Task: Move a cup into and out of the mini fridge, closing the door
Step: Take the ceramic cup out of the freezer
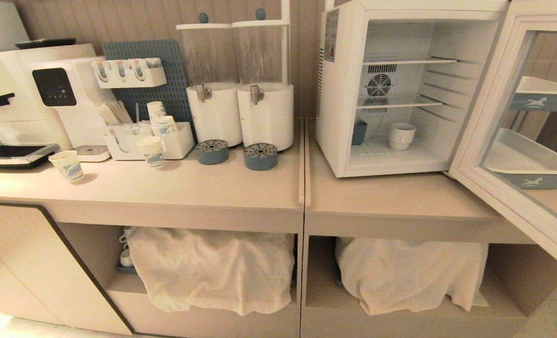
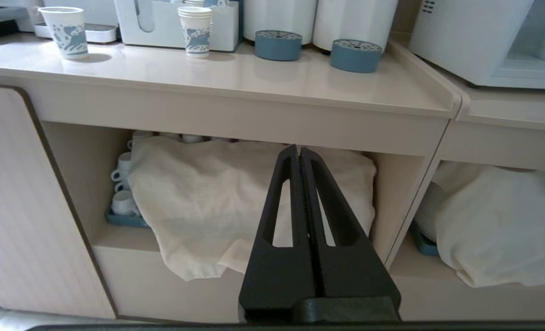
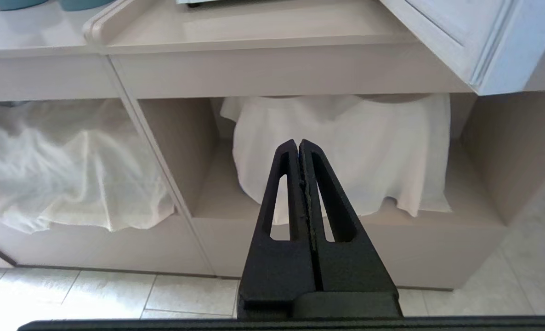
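Observation:
The white mini fridge stands on the right counter with its door swung wide open to the right. Inside, on the fridge floor, sits the squat white cup; a small blue-grey container stands to its left. Neither arm shows in the head view. My left gripper is shut and empty, hanging low in front of the left cupboard shelf. Below the right counter, my right gripper is also shut on nothing. The door's lower corner juts out above it.
Two white drink dispensers with blue drip cups stand left of the fridge. Paper cups, an organiser and a coffee machine fill the left counter. Cloth-covered crockery sits on the shelves under both counters.

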### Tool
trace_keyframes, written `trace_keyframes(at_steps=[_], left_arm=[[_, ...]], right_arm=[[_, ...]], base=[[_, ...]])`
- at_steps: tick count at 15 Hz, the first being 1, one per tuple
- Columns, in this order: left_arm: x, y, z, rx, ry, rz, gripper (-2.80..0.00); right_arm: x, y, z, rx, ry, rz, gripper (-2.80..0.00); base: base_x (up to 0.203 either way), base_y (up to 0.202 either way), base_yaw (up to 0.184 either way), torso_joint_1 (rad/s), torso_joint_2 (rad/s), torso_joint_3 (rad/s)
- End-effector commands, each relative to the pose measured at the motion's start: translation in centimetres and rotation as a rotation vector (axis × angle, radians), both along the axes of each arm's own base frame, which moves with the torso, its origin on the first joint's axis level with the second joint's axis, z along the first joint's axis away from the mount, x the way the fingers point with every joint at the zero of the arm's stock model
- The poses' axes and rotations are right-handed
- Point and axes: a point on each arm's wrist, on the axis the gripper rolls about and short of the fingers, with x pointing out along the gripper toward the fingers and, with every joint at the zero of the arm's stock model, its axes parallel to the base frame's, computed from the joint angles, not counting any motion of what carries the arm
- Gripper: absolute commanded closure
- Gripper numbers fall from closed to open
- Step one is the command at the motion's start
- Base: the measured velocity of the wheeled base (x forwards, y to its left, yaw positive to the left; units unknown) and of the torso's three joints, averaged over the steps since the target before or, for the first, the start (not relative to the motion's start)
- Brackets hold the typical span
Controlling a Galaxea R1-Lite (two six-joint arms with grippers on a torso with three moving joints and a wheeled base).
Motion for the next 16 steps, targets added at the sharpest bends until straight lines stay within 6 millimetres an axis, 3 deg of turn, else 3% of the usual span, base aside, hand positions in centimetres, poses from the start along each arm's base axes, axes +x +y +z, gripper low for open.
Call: trace_keyframes(at_steps=[1,5,16], left_arm=[[0.29,0.0,-1.11,0.0,0.034,0.0,0.0],[0.3,0.0,-1.14,0.001,0.037,-0.002,0.0],[0.29,0.0,-1.12,0.0,0.036,0.0,0.0]], right_arm=[[0.01,0.0,0.0,0.0,0.002,0.0,0.0],[0.01,0.0,0.0,0.0,0.002,0.0,0.0],[0.01,0.0,0.0,0.0,0.002,0.0,0.0]], base=[[0.0,0.0,0.0,0.0,0.0,0.0],[0.013,0.0,0.002,0.001,0.0,0.0],[0.187,0.0,0.001,0.005,0.0,0.001]])
